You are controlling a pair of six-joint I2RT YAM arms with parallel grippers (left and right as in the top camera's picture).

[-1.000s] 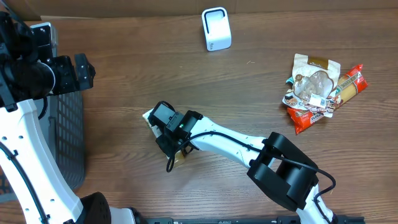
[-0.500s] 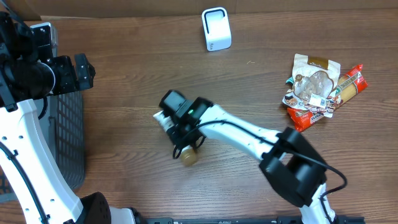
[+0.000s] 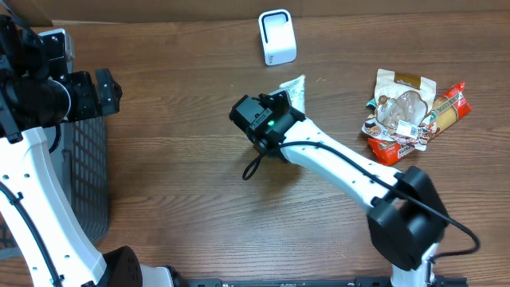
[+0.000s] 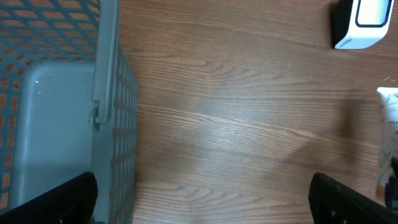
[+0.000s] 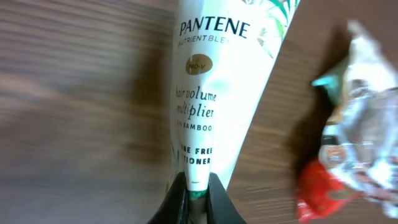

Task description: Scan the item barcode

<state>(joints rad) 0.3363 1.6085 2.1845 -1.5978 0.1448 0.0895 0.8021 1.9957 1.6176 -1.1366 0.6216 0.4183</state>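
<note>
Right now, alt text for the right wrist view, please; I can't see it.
The right gripper is shut on the narrow end of a white Pantene tube, which runs up the frame with its label facing the camera. Blurred snack packets lie at right on the wooden table.

Brown wood-grain table (image 3: pixel 159 215), soft even light
</note>
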